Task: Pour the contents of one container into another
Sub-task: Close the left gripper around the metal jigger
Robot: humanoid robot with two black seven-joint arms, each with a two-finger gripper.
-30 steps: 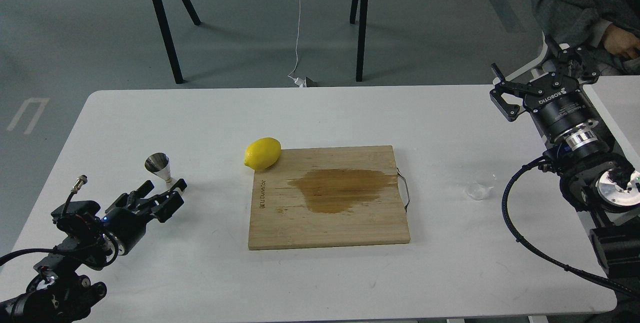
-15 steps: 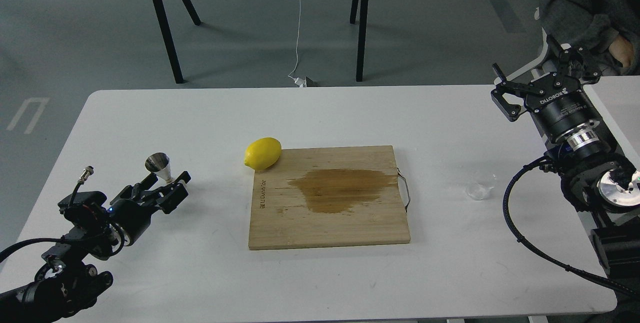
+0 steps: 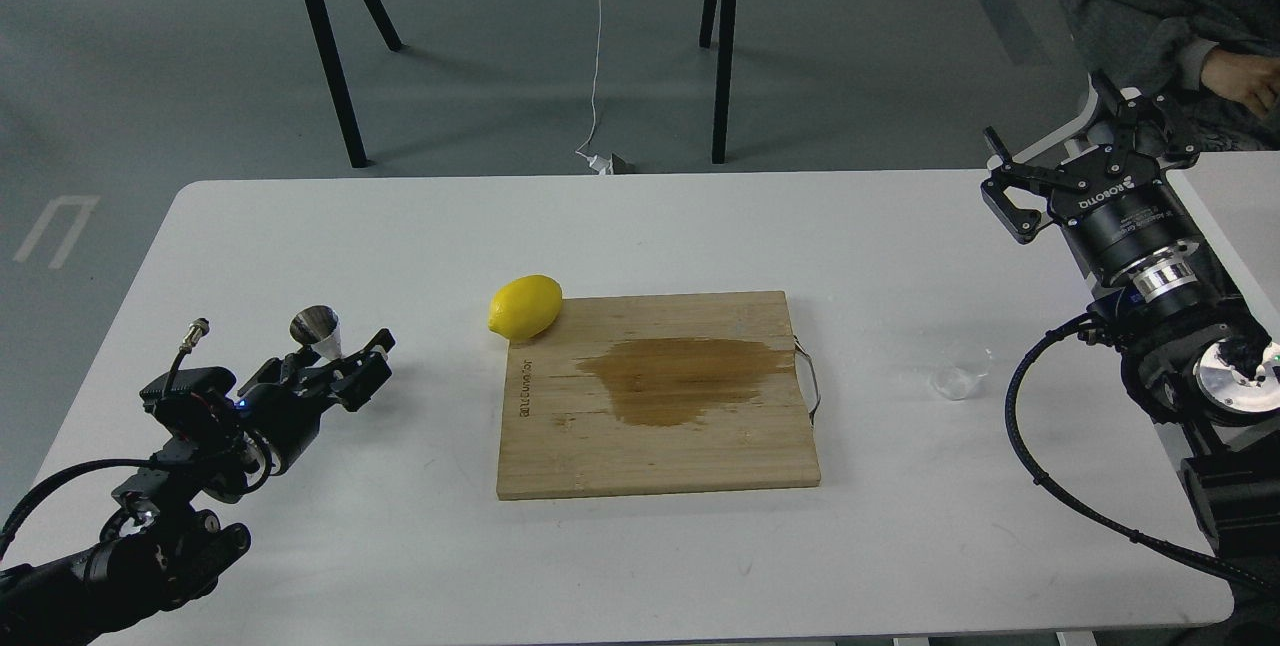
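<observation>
The steel jigger (image 3: 315,325) stands upright on the left part of the white table (image 3: 700,226). My left gripper (image 3: 336,355) is open right at it, a finger on either side of its lower cone, which the fingers hide. The small clear cup (image 3: 955,381) sits on the table to the right of the cutting board. My right gripper (image 3: 1075,154) hangs open and empty above the table's far right edge, well behind the cup and apart from it.
A wooden cutting board (image 3: 655,456) with a dark wet stain (image 3: 680,376) lies mid-table. A lemon (image 3: 525,307) rests at its far left corner. A seated person (image 3: 1170,16) is at the far right, close behind my right arm.
My left arm has moved forward and to the right, bringing its open fingers from short of the jigger to around its base. The right arm, cup and lemon have stayed still.
</observation>
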